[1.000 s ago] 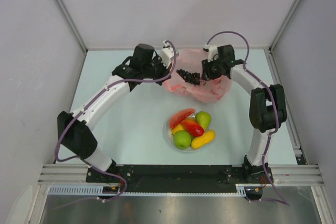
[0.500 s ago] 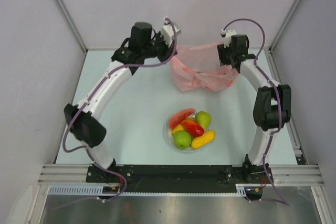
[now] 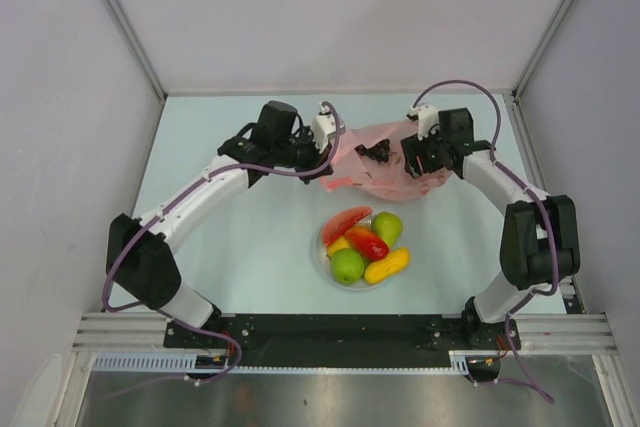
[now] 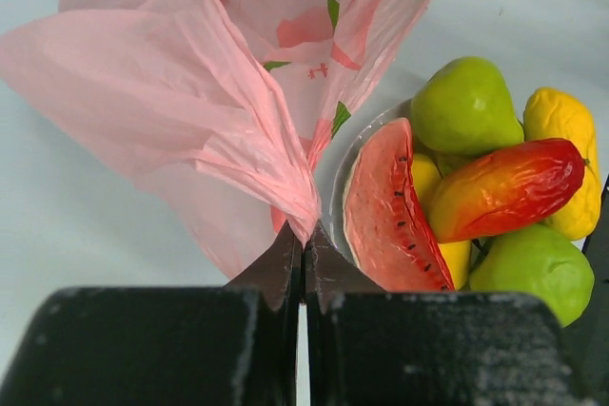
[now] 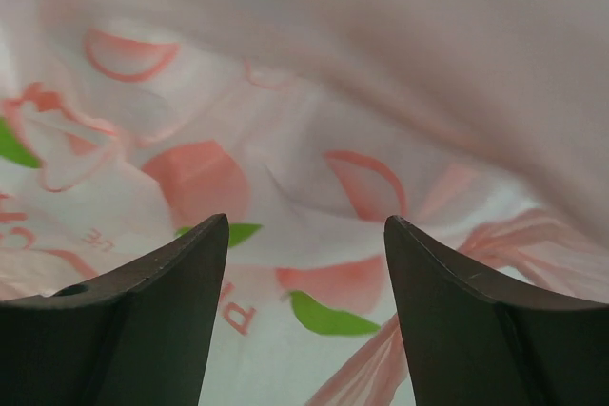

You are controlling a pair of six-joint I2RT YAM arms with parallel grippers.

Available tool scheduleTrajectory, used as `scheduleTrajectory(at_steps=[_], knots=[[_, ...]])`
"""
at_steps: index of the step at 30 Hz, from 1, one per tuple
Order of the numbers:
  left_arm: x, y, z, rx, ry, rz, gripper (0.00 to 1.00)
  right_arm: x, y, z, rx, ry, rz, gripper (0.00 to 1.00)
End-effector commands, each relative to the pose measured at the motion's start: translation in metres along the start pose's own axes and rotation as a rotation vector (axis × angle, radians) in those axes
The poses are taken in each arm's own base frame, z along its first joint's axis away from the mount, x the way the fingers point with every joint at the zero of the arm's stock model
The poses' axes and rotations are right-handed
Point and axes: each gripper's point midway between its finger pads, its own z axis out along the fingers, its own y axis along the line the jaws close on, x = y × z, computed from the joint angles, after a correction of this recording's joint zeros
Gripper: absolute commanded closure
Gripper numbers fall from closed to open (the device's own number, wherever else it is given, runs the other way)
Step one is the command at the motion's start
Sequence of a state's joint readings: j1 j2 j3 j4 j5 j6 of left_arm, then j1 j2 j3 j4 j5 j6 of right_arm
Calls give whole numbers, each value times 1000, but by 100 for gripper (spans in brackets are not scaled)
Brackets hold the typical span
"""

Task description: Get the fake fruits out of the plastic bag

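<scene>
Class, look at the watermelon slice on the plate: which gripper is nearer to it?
Left. The left gripper, shut on the plastic bag, sits just beyond the watermelon slice; the right gripper is farther back and to the right, jaws open against the bag.

A robotics lab test cell: plain grey wall panels [image 3: 340,17] (matte, all one tone) on slim metal struts [image 3: 122,25] close in behind and beside the jaws; a ribbed aluminium rail [image 3: 120,330] edges the pale table [image 3: 250,237] well nearer than the jaws.
</scene>
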State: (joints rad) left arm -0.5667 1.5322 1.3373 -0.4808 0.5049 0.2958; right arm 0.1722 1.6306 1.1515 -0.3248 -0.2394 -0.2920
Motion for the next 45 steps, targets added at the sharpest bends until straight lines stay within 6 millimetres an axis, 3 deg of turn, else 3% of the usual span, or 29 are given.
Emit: scheduleTrajectory(at_steps=[1, 9, 17, 27, 32, 38, 39, 40, 42, 45], knots=[[-42, 3, -8, -1, -106, 36, 100, -43, 20, 2, -48, -93, -155, 31], [-34, -3, -7, 14, -90, 16, 100, -44, 2, 40, 24, -72, -218, 43], [-31, -1, -6, 0, -80, 6, 100, -65, -11, 69, 32, -81, -305, 46], [-32, 3, 5, 17, -67, -22, 100, -58, 6, 111, -80, 7, -392, 47], [-33, 7, 10, 15, -65, -25, 100, -41, 3, 126, -101, 94, -384, 57], [-32, 10, 11, 3, -60, -22, 100, -34, -1, 126, -134, 154, -371, 65], [-31, 9, 11, 3, -58, -21, 100, -34, 2, 124, -161, 155, -366, 68], [-30, 9, 11, 2, -56, -20, 100, -33, 5, 120, -181, 164, -364, 82], [-29, 9, 11, 2, -59, -23, 100, -44, 8, 111, -186, 135, -350, 100], [-29, 9, 9, -9, -62, -19, 100, -73, 17, 86, -180, 73, -376, 100]])
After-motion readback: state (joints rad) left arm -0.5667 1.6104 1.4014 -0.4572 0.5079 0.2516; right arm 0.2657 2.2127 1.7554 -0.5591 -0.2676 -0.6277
